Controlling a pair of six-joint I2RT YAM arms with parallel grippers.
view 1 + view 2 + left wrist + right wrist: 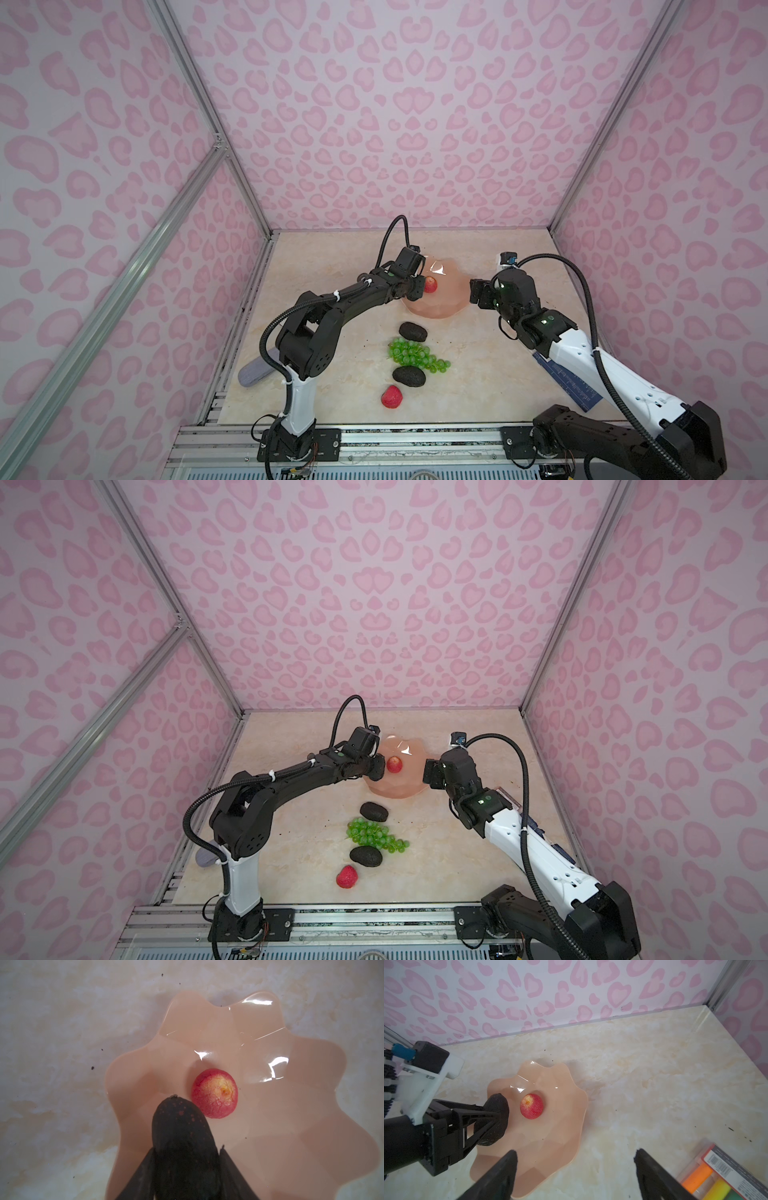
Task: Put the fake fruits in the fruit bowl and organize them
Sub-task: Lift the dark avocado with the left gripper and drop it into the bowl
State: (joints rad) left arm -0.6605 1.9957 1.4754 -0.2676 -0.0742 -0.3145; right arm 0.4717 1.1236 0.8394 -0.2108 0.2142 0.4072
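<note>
The peach-pink scalloped fruit bowl [451,305] [409,787] [311,1105] [560,1126] stands at the table's back middle. A small round red-yellow fruit [431,285] [394,764] [214,1093] [531,1106] lies in its centre. My left gripper [415,289] [377,767] [187,1148] is opening around a dark avocado [180,1130] [495,1118], held over the bowl's left side beside the round fruit. My right gripper [476,293] [430,773] [575,1152] stands open and empty at the bowl's right rim. On the table in front lie two avocados [413,331] [409,375], a green grape bunch [417,354] and a strawberry [392,396].
A grey-purple oblong case [257,370] lies at the table's left edge, behind the left arm. A box of coloured markers [716,1176] sits to the right of the bowl, under the right arm. Pink patterned walls close in the back and both sides.
</note>
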